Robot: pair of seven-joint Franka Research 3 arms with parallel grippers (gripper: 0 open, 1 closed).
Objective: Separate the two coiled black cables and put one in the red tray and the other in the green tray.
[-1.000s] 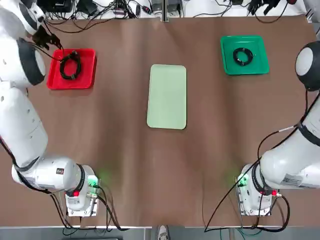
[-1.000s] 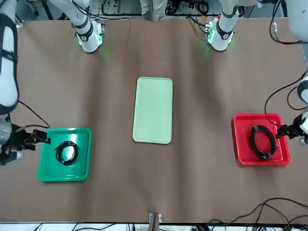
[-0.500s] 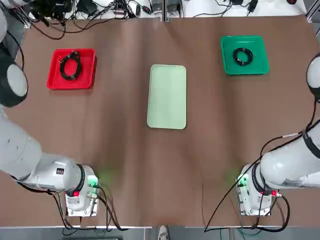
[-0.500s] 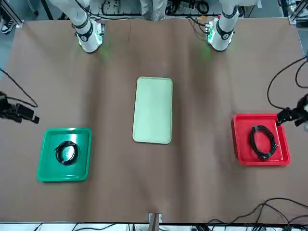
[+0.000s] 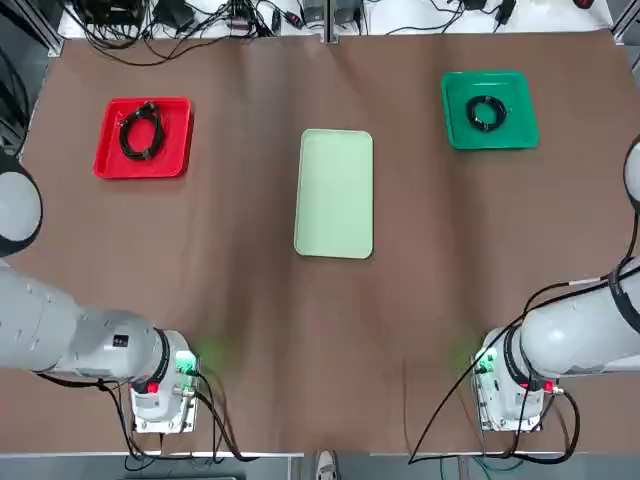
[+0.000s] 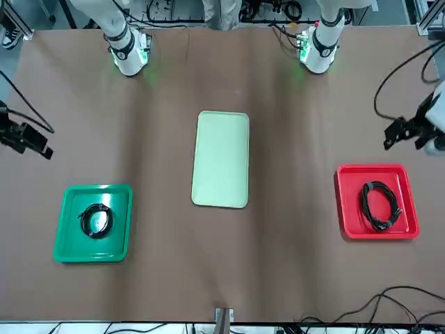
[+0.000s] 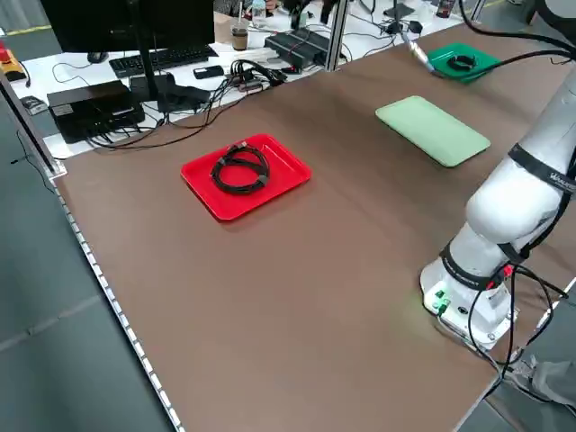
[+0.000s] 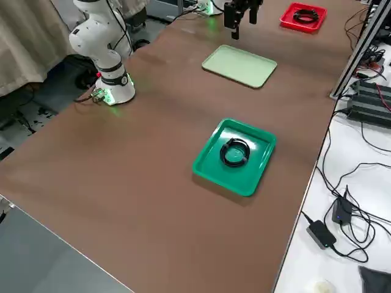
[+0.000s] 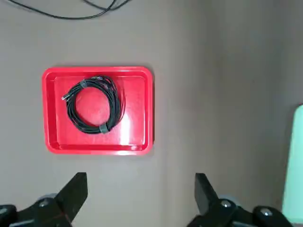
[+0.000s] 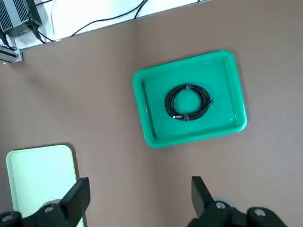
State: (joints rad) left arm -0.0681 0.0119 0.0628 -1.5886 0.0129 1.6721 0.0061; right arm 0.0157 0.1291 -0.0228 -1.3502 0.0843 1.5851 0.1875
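White rounded arms (image 5: pixel 60 330), black tools (image 9: pixel 137 198), green base LEDs, black cables.

**Brown surface, cluttered bench, grey floor**

Wide brown surface (image 5: pixel 250 330), matte, faint creases, evenly lit from above. Pale mint tray (image 5: pixel 335 193) lies at its middle. Beyond the far edge, a white bench (image 7: pixel 135 81) carries a keyboard (image 7: pixel 157 60), a black box (image 7: pixel 90 103), a cup (image 7: pixel 238 38) and tangled black wires (image 5: pixel 200 20). Aluminium frame post (image 7: pixel 337 31) stands at that edge. Grey floor (image 7: pixel 54 342) along one side. On the other side, beige curtain (image 8: pixel 30 36), and a white bench edge with power adapter (image 8: pixel 322 232) and loose cables (image 8: pixel 354 177).
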